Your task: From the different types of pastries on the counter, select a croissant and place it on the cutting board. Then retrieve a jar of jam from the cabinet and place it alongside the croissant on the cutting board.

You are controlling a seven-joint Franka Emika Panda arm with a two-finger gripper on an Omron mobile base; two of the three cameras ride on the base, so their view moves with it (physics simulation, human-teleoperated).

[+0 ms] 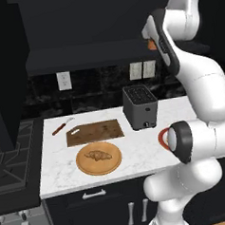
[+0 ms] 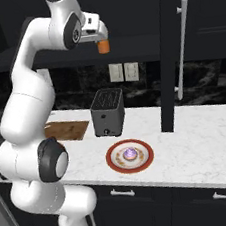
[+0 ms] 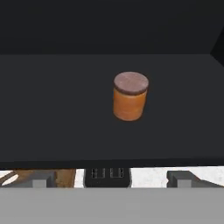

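Blocking much of the left base view, the white arm hides the right end of the white grey-veined marble tabletop (image 1: 136, 153) and all but a red sliver of the red-rimmed round plate (image 2: 130, 156) that carries the small purple-topped round pastry (image 2: 130, 154). On the black overhead cabinet's dark shelf (image 3: 57, 109) stands the small orange cylindrical jam jar with a reddish-brown lid (image 3: 130, 96), upright and well back from the shelf's front edge. The claw (image 3: 112, 178) faces it from short of that edge, jaws spread wide and empty, only the fingertips (image 3: 40, 178) visible. Below, a dark grey toaster (image 1: 140, 107) sits near the tabletop's back edge, beside the dark brown rectangular wooden cutting board (image 1: 94, 132). Just in front of the board, a lighter round wooden plate (image 1: 98, 158) holds the small golden-brown crescent croissant (image 1: 98, 156) near the front edge. A red-handled utensil (image 1: 62, 125) by the left back corner is too small to identify.
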